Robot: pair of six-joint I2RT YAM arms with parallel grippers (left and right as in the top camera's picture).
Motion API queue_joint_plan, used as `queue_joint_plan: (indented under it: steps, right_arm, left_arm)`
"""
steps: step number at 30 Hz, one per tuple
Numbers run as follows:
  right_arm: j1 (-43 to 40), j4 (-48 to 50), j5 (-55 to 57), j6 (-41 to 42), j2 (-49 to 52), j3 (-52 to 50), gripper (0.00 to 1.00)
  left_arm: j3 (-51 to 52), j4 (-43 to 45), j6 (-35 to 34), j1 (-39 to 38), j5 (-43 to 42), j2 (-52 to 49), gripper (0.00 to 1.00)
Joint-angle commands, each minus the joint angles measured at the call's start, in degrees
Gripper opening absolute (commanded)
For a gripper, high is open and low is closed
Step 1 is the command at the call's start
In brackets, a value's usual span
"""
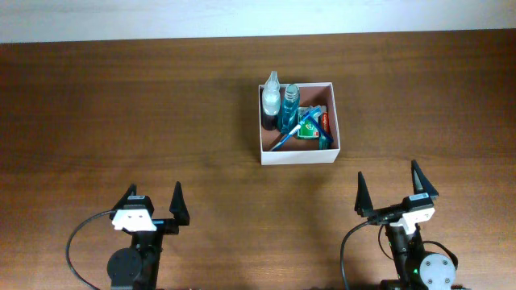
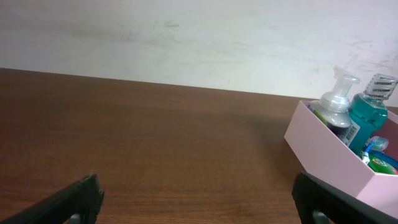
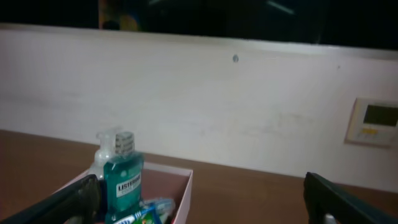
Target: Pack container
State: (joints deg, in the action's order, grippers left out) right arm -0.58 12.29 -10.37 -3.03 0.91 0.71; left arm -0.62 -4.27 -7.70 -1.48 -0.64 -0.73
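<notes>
The container (image 1: 298,155), a square white-walled box with a pinkish-brown inside, sits on the table at centre back. Inside it stand a clear pump bottle (image 1: 271,98) and a teal mouthwash bottle (image 1: 289,105), with a blue toothbrush (image 1: 289,135) and a green packet (image 1: 310,126) lying beside them. It also shows at the right of the left wrist view (image 2: 329,149) and at the lower left of the right wrist view (image 3: 183,186). My left gripper (image 1: 151,201) is open and empty near the front left. My right gripper (image 1: 397,189) is open and empty near the front right.
The brown wooden table (image 1: 121,113) runs to a white wall (image 2: 186,37) at the back. A wall panel (image 3: 375,121) shows at the right of the right wrist view. Black cables (image 1: 76,238) loop by the arm bases.
</notes>
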Motion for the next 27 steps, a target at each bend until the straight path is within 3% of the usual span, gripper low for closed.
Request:
queue_joint_plan:
  steps: [1, 17, 27]
  right_arm:
    - [0.63, -1.62, 0.55, 0.04, -0.7, -0.39, 0.99]
    - [0.63, -15.69, 0.5, 0.07, -0.7, -0.39, 0.99]
    - [0.63, -15.87, 0.52, 0.07, -0.7, -0.39, 0.99]
  left_arm:
    - [0.11, -0.33, 0.92, 0.26, -1.07, 0.44, 0.99]
    - [0.11, -0.33, 0.9, 0.26, -1.07, 0.44, 1.0]
    - [0.11, -0.33, 0.92, 0.26, -1.07, 0.44, 0.99]
